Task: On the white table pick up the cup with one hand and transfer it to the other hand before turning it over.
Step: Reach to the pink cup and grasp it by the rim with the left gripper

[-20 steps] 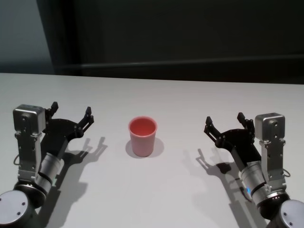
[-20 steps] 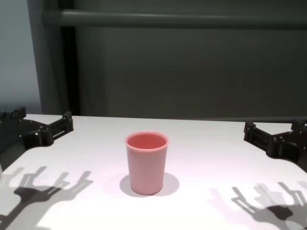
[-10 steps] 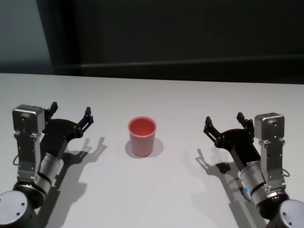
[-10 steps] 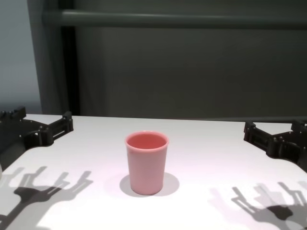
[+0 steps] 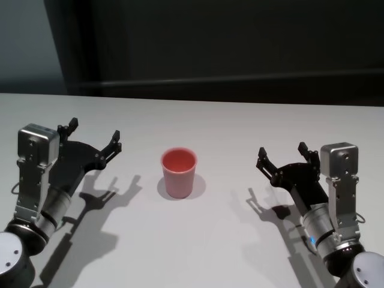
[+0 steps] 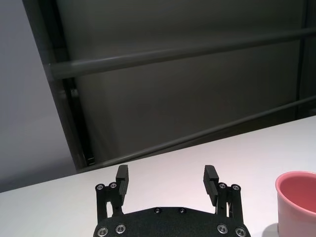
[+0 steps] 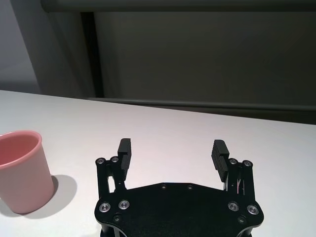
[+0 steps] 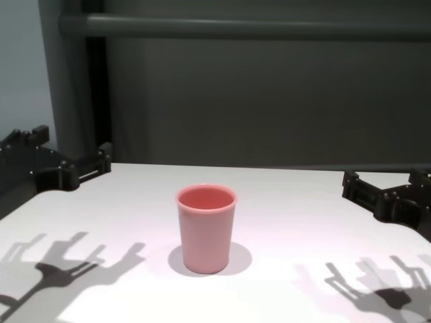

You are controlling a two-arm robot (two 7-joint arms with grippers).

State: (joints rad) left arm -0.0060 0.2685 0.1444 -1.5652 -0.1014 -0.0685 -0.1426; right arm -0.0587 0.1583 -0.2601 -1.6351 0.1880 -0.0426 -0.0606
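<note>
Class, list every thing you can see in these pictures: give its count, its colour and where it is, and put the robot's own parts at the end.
cup: one, pink, upright with its mouth up, near the middle of the table, between the two grippers and touching neither.
white table: one, white, fills the foreground under cup and arms.
wall with rails: one, dark grey, behind the table's far edge.
left gripper: one, black, open, above the table to the cup's left.
right gripper: one, black, open, above the table to the cup's right.
</note>
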